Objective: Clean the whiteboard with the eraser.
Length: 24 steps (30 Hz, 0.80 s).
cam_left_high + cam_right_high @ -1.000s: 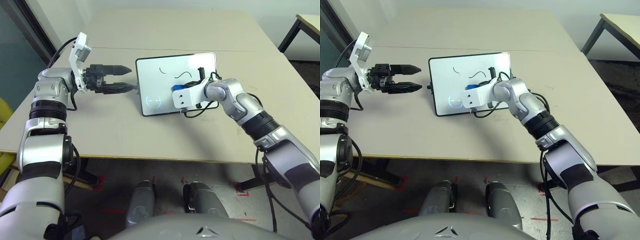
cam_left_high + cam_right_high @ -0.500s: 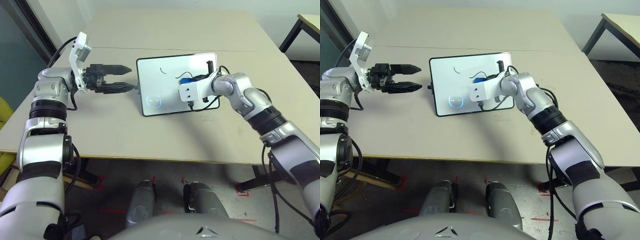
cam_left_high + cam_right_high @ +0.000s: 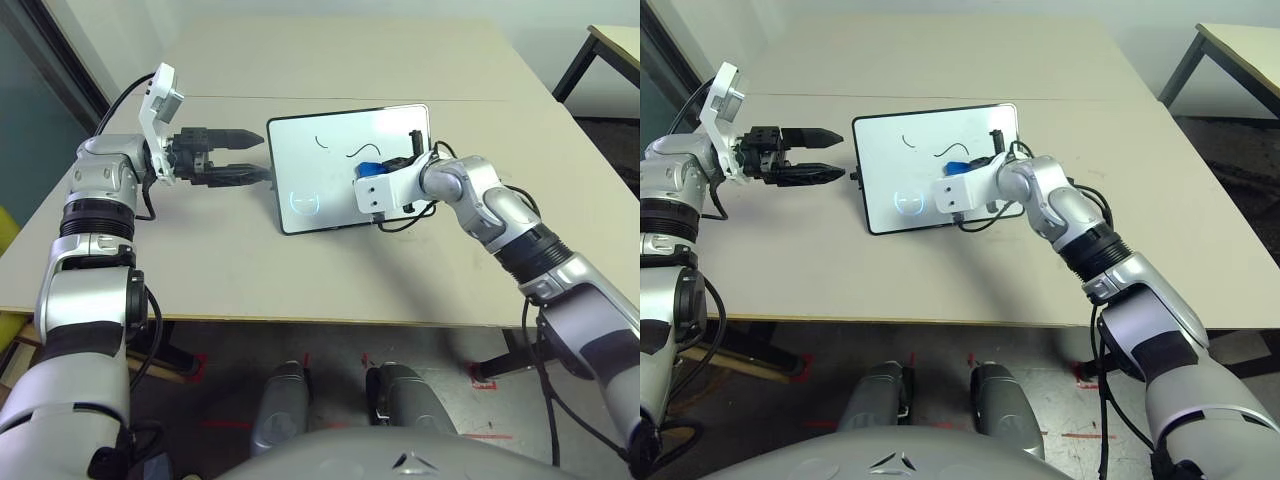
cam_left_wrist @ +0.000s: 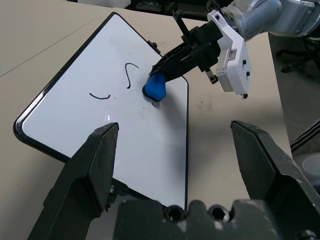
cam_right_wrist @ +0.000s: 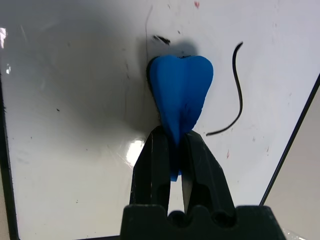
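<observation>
The whiteboard [image 3: 325, 190] lies flat on the table, and its white face carries a short black curve [image 3: 320, 141] and a longer squiggle [image 3: 358, 152]. My right gripper [image 5: 172, 137] is shut on the blue eraser [image 5: 181, 90]. It presses the eraser [image 3: 368, 168] onto the board right beside the squiggle. My left gripper [image 3: 263, 155] hovers open just off the board's left edge, with nothing between its fingers [image 4: 97, 155]. The left wrist view shows the board [image 4: 75, 115], the eraser [image 4: 155, 87] and the right gripper [image 4: 167, 65] across it.
The beige table [image 3: 230, 260] has a seam [image 3: 520, 101] running across behind the board. A second table's corner [image 3: 615, 40] stands at the far right. A dark doorway [image 3: 40, 90] is at the left. Cables [image 3: 400, 222] trail from my right wrist over the board's near edge.
My right gripper swept the eraser across the board toward the far right, then came back a little left. The board has slid slightly left. The left arm has stayed still.
</observation>
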Each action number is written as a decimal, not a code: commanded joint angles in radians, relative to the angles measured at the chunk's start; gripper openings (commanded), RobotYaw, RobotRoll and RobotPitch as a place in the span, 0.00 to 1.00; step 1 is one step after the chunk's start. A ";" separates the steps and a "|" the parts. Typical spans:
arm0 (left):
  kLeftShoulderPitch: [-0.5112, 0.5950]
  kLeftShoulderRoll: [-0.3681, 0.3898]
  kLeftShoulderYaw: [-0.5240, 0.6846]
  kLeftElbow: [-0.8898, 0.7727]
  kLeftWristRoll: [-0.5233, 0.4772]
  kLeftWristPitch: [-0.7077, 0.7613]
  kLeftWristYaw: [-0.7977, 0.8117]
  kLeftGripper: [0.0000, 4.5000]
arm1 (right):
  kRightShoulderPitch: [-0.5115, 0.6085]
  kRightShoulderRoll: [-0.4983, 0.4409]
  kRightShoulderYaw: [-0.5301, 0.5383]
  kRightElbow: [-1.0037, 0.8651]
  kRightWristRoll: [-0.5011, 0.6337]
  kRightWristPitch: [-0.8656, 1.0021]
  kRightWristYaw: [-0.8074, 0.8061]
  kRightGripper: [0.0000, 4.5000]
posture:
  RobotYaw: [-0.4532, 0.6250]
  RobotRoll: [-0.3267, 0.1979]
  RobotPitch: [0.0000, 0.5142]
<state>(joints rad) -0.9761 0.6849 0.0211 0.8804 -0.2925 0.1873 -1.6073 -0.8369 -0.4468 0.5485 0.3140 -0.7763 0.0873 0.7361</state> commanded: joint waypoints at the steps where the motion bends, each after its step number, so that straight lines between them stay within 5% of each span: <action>1: -0.014 0.006 0.003 0.003 0.011 -0.001 -0.007 1.00 | 0.023 0.015 0.040 -0.006 -0.015 -0.007 0.027 0.02 | 0.55 0.62 0.12; 24: -0.012 0.005 0.007 0.003 0.009 -0.003 -0.002 1.00 | 0.034 0.002 0.024 0.008 -0.041 -0.021 0.033 0.02 | 0.55 0.62 0.13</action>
<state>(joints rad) -0.9761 0.6849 0.0219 0.8801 -0.2925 0.1875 -1.6070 -0.7977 -0.4300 0.5823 0.2647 -0.8117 0.0572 0.7732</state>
